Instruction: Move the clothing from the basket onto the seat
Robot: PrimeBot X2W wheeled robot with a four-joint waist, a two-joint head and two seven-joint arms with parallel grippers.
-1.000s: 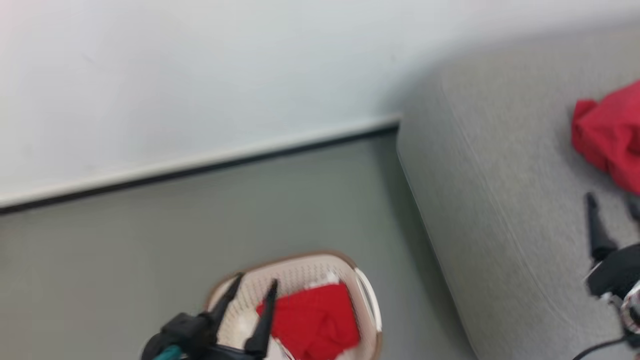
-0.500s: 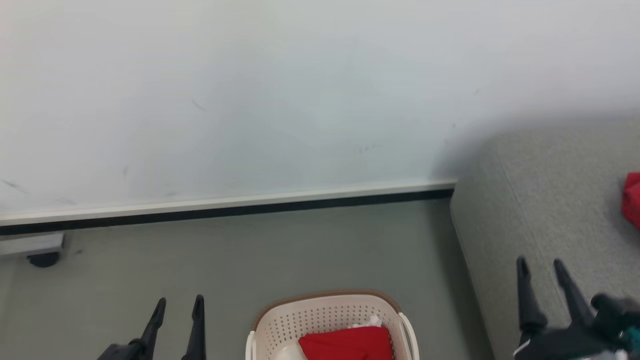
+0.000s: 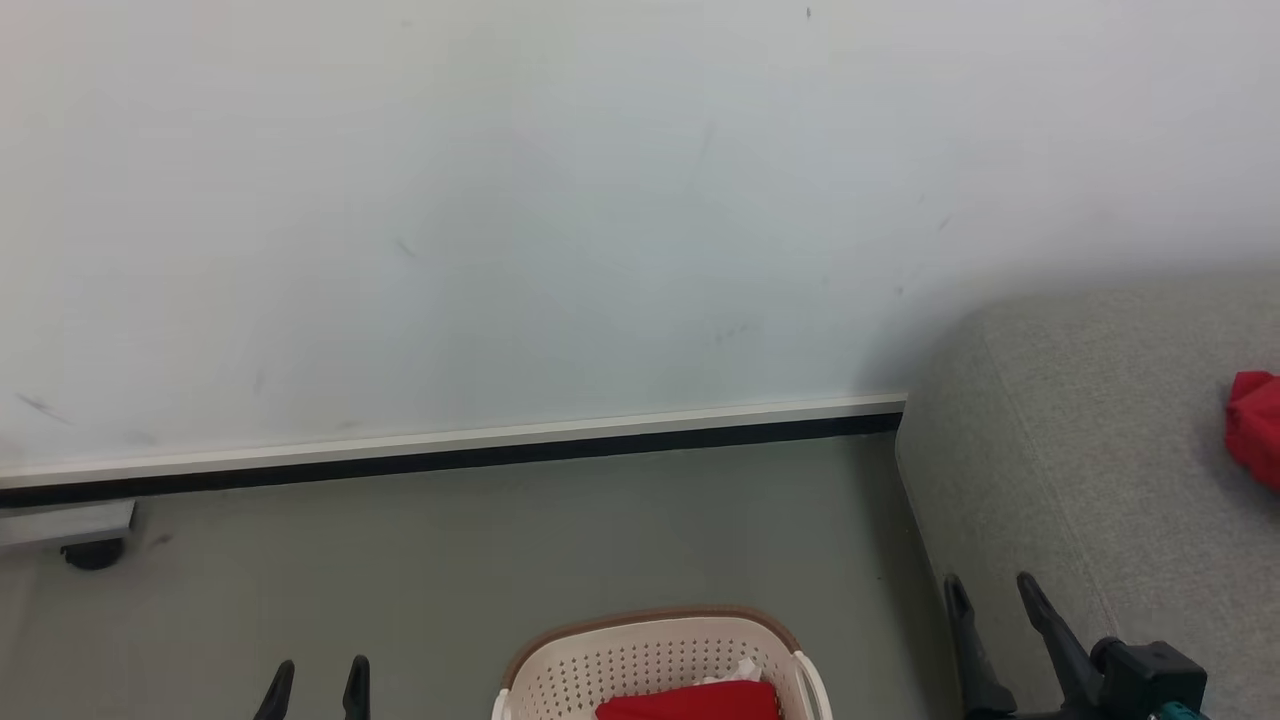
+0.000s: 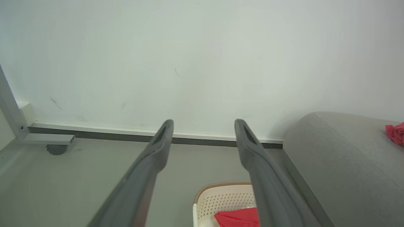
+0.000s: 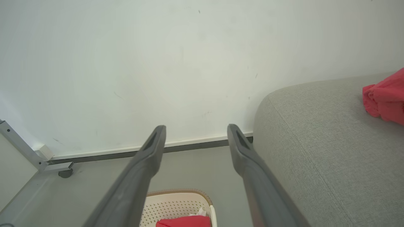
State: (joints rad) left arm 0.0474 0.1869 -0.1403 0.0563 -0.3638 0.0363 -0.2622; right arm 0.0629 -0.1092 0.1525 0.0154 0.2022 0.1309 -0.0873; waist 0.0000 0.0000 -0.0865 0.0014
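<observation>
A grey floor (image 3: 500, 560) runs back to a pale, scuffed wall (image 3: 600, 200), with a white-and-black skirting (image 3: 500, 445) where they meet. At the left a metal frame foot rests on a caster (image 3: 90, 553). The basket (image 3: 620, 665) stands on the floor beside the seat (image 3: 1080, 480), with red clothing (image 3: 690, 703) and a bit of white inside. Another red garment (image 3: 1255, 430) lies on the seat. The left gripper (image 3: 318, 680) and right gripper (image 3: 992, 600) both hang with fingers parted, holding nothing.
</observation>
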